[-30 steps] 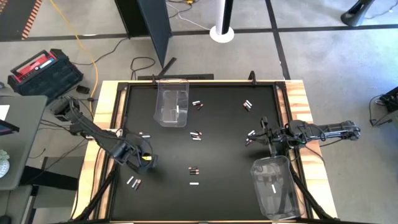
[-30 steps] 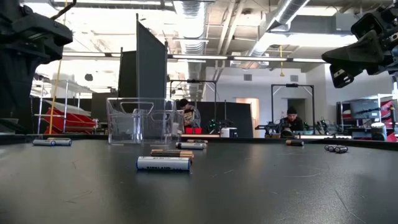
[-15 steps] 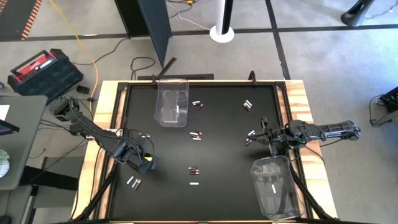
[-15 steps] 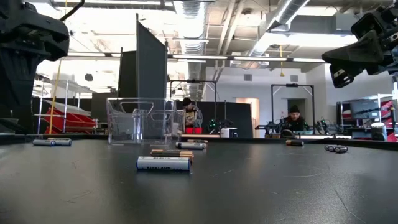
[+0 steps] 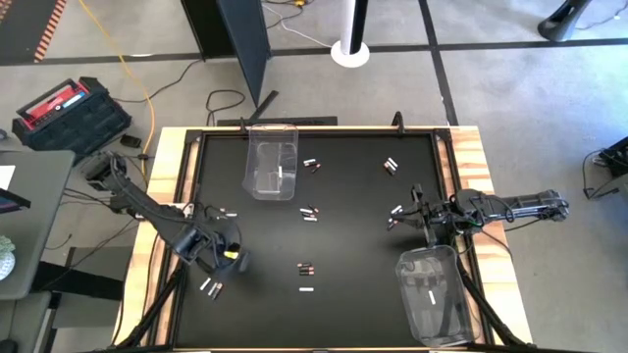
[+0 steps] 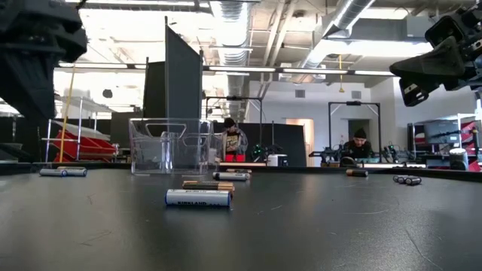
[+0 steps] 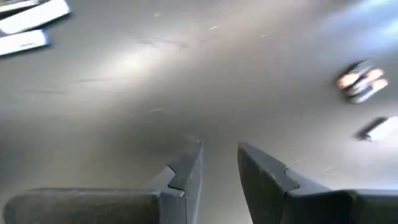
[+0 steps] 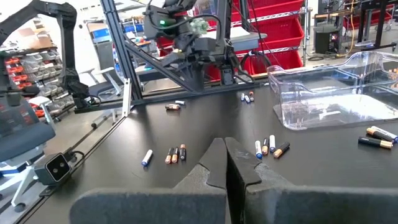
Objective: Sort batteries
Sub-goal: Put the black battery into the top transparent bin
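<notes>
My left tool (image 5: 232, 257) hangs over the near-left part of the table (image 5: 353, 235), its fingers (image 7: 186, 171) parted by a narrow gap with nothing between them. My right tool (image 5: 416, 212) waits by the right edge, its fingers pressed together and empty, just beyond the near bin (image 5: 432, 292).

The batteries (image 5: 306, 267) lie scattered across the dark top: a pair (image 5: 210, 287) just near-side of my left tool, a few at the middle, some by the far bin (image 5: 272, 162), others near my right tool. One white cell already lies in each clear bin.

They are small cylinders, some white or silver, some dark with copper or red ends; the nearest one in the low view (image 6: 197, 198) is pale with dark lettering.

I judge them stiff, smooth and light for a tool, though dense for their size. Lying on their sides they will likely roll if nudged, and the round casing may slip. I would pinch one across its middle, fingers square to its length, and come straight down. Where two lie touching, I would expect the neighbour to be knocked aside.
</notes>
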Robot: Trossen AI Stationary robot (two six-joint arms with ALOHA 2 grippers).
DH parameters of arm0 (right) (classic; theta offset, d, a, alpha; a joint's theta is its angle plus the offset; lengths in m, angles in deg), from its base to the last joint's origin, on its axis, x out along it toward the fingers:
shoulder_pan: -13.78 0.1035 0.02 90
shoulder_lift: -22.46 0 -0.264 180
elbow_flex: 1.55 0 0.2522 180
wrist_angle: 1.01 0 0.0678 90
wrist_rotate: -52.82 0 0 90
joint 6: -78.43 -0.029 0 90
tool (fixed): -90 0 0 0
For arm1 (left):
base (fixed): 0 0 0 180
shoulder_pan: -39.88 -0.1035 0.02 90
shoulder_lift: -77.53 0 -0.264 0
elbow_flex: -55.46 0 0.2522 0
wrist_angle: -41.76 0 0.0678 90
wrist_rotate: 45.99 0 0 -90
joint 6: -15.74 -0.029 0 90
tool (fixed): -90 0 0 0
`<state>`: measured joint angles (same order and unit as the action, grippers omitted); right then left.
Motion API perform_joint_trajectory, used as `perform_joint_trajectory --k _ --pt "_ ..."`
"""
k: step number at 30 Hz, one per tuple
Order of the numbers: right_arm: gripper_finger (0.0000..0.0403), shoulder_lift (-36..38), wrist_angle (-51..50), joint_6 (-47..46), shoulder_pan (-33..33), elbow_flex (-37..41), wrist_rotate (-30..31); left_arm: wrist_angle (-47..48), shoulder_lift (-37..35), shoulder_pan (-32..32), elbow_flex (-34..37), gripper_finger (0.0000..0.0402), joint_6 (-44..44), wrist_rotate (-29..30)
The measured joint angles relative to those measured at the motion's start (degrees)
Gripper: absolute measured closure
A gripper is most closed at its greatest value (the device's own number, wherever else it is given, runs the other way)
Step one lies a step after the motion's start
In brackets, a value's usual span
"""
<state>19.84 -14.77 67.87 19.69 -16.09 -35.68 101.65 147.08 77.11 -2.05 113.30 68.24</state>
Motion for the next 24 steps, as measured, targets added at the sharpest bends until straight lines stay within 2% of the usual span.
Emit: perform_joint_trajectory --k 5,10,18,24 --pt "0.0392 0.00 0.00 0.00 0.00 0.00 0.01 -7.83 4.11 2.15 0.00 0.0304 -0.01 1.01" --pt "0.0392 -0.01 0.01 0.01 0.00 0.01 0.02 -15.92 11.34 2.59 -1.65 0.0304 2.27 0.97" --pt "0.0392 0.00 0.01 -0.01 0.00 -0.01 0.00 -15.88 24.51 2.01 -14.09 0.0304 3.19 1.49" --pt "0.0392 -0.01 0.01 -0.01 0.00 -0.01 0.00 -11.19 32.95 1.57 -26.28 0.0304 -1.56 6.69"
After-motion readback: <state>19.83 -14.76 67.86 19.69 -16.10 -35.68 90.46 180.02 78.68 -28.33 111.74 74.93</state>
